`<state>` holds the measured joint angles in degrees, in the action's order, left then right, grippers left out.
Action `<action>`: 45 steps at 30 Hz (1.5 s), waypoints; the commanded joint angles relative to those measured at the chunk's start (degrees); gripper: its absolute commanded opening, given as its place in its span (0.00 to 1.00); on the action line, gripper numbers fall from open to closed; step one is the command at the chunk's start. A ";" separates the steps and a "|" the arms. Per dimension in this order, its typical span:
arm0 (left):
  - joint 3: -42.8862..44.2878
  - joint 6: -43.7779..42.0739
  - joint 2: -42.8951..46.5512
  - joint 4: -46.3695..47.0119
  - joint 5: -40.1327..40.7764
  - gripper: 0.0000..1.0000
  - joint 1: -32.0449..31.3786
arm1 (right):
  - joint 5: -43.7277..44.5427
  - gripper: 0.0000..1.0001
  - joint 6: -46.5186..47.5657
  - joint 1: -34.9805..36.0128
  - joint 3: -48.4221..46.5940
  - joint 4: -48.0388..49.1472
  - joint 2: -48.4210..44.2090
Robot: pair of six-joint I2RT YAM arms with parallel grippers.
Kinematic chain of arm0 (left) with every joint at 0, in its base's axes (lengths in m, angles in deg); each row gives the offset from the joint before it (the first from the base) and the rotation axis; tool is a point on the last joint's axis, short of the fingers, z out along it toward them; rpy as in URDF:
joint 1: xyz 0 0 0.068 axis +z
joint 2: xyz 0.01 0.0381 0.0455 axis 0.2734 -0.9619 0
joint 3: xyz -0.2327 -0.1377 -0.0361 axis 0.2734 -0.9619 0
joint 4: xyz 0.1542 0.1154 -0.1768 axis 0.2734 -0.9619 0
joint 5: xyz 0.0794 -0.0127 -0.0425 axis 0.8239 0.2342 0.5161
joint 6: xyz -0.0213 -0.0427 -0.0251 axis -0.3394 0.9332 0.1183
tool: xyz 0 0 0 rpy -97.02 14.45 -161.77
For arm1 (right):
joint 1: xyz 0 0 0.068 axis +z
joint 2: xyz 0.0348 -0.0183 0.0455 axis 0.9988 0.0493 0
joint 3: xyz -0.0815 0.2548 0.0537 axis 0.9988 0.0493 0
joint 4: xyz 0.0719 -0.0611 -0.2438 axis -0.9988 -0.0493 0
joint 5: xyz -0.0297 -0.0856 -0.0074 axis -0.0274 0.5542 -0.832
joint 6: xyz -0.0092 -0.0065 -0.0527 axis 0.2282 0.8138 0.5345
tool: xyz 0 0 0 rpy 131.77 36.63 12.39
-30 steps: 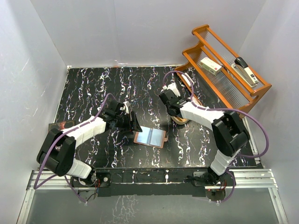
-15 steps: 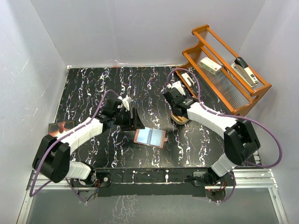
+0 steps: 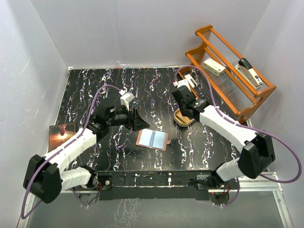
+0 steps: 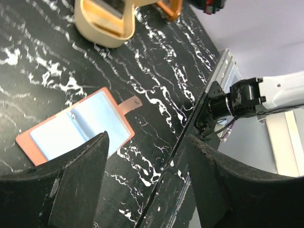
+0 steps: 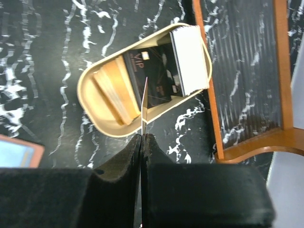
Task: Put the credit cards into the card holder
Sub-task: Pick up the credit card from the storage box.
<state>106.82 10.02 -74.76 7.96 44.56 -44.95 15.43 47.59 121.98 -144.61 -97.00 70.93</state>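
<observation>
So far no card looks loaded: the holder [image 3: 153, 138] lies open mid-table, with my left gripper [image 4: 146, 142] spread wide near it. My right gripper [image 5: 142, 135] pinches one card [image 5: 144, 107] edge-on over the dish [image 5: 81, 95], and others lie inside.

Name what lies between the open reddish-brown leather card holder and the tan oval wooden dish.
Nothing but bare black marbled table lies between the card holder and the dish; the left wrist view shows it.
</observation>
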 commanded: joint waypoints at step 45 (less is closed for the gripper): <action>3.97 0.85 -6.98 11.06 -35.85 0.37 -2.16 | -75.31 0.00 -5.77 0.50 6.68 13.25 -17.90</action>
<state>110.85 10.96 -82.62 18.28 11.86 -46.41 -56.59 43.52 122.37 -139.10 -90.09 54.30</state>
